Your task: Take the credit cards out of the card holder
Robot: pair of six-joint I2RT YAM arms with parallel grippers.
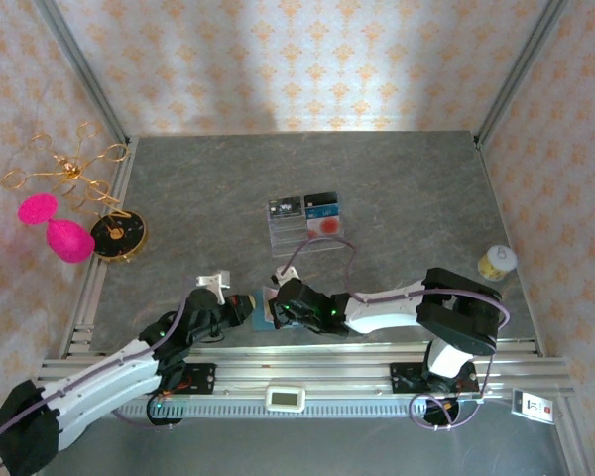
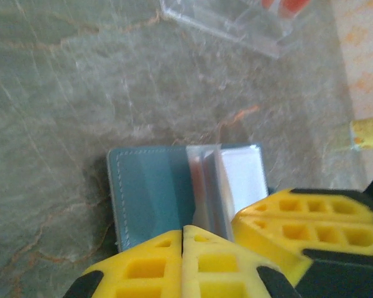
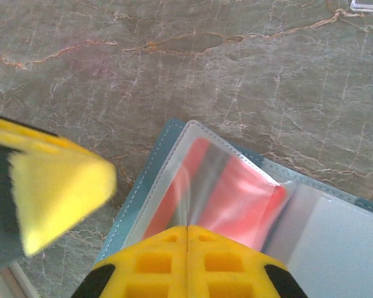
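Observation:
The teal card holder (image 1: 262, 309) lies open near the table's front edge, between both grippers. In the left wrist view its teal cover (image 2: 146, 189) lies flat and its clear pockets (image 2: 208, 180) stand up. My left gripper (image 2: 183, 233) is shut on nothing, just left of the holder. My right gripper (image 3: 188, 231) is shut on a clear pocket leaf holding a red credit card (image 3: 236, 192). The two grippers (image 1: 250, 309) (image 1: 277, 305) almost touch. Three more credit cards lie in the clear tray: black (image 1: 285, 208), blue (image 1: 320, 205) and pale with red print (image 1: 324, 226).
The clear compartment tray (image 1: 288, 238) stands mid-table behind the holder. A gold stand (image 1: 117, 236) with pink shapes sits at the left wall. A small yellow roll (image 1: 496, 262) sits at the right. The rail (image 1: 377, 352) runs along the front edge.

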